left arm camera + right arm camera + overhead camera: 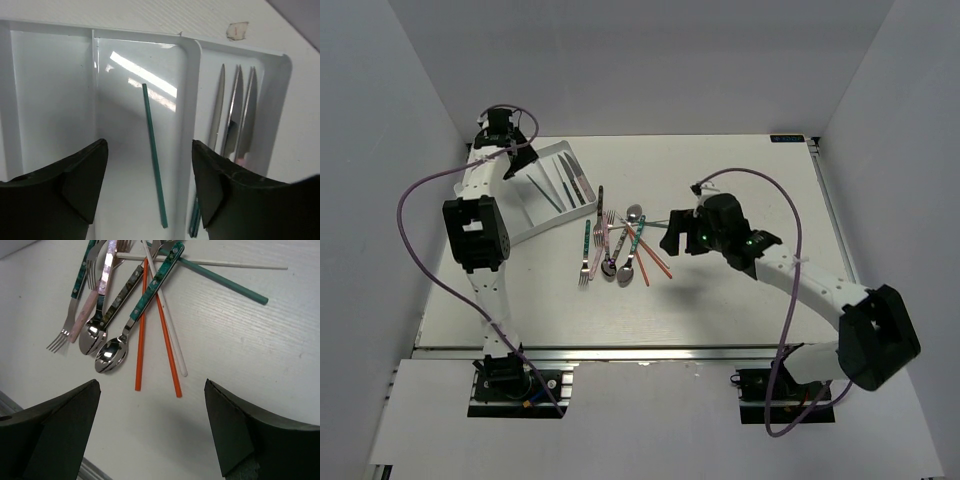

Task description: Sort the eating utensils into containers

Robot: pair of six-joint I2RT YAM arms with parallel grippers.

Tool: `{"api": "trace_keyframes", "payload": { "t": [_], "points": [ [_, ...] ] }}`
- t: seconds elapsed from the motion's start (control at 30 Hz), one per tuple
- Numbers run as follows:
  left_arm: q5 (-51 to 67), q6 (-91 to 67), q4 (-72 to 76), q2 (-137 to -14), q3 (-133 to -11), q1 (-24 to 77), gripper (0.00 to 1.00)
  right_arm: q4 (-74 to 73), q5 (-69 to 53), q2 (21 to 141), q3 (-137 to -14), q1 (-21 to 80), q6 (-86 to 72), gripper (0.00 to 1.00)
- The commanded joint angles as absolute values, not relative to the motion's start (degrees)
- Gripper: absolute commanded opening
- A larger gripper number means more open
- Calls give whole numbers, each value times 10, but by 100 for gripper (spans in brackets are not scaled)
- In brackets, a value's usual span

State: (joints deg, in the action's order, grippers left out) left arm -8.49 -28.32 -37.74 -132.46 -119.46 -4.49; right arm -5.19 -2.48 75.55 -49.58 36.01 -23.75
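While most utensils (620, 245) lie in a loose, crossed pile near the middle of the worktop (750, 170), a few are already inside the tray (532, 208), which stands at the far left, just beside the pile. The right compartment of the tray holds three knives (234, 115) side by side, with their blades pointing to the far end. The middle compartment holds one teal chopstick (154, 170), lying along its length. In the pile, the right wrist view shows a teal spoon (145, 295) and a pink spoon (120, 292) with their bowls close together. Beside them are a teal fork (75, 290) and a pink handle (95, 295). Two orange chopsticks (141, 330) open into a narrow V toward the camera, and a pale chopstick (172, 340) lies next to them. A second teal chopstick (225, 282) points out to the right and passes under the teal spoon. The left fingers (75, 185) are spread wide and hold nothing; they hang over the middle compartment, so the teal chopstick is seen between them. The right fingers (55, 435) are also spread wide and hold nothing. They are over bare worktop at the edge of the pile, with the ends of the orange chopsticks just in front of them. I cannot tell how high above the worktop they are.
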Motion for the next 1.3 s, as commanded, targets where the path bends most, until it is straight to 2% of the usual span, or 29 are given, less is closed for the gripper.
{"api": "trace_keyframes", "payload": {
  "t": [0.0, 0.03, 0.07, 0.13, 0.2, 0.23, 0.27, 0.33, 0.37, 0.4, 0.47, 0.53, 0.63, 0.93, 1.27],
  "points": [
    [-90, -294, -380, -1191, -1184, -43, 78, -67, -19, 817, -560, 359, -168, 89],
    [-91, -289, -382, -1145, -1173, -43, 96, -88, -27, 834, -587, 359, -140, 89],
    [-95, -285, -388, -1118, -1162, -43, 98, -95, -32, 849, -600, 361, -128, 89],
    [-110, -269, -398, -1056, -1107, -43, 98, -105, -24, 887, -619, 368, -104, 89],
    [-101, -258, -371, -938, -1043, -43, 98, -128, -2, 917, -646, 378, -77, 85],
    [-85, -255, -358, -894, -958, -43, 98, -134, -3, 927, -653, 379, -69, 81],
    [-80, -252, -340, -805, -911, -43, 98, -144, -15, 945, -667, 380, -59, 74],
    [-76, -248, -295, -725, -778, -42, 98, -148, -11, 962, -680, 388, -52, 65],
    [-69, -249, -264, -655, -736, -43, 98, -146, -3, 977, -691, 394, -48, 54],
    [-64, -250, -251, -626, -661, -42, 98, -147, 1, 985, -697, 395, -47, 49],
    [-39, -248, -215, -556, -594, -42, 98, -143, 11, 1008, -711, 400, -42, 43],
    [-32, -244, -197, -526, -517, -42, 98, -141, 13, 1033, -722, 405, -35, 41],
    [-31, -238, -204, -510, -474, -42, 98, -145, 19, 1075, -750, 410, -19, 37],
    [34, -240, -197, -505, -457, -42, 98, -120, 34, 1128, -782, 410, -18, 35],
    [53, -240, -192, -507, -454, -43, 98, -122, 29, 1151, -783, 410, -16, 16]
  ]
}}
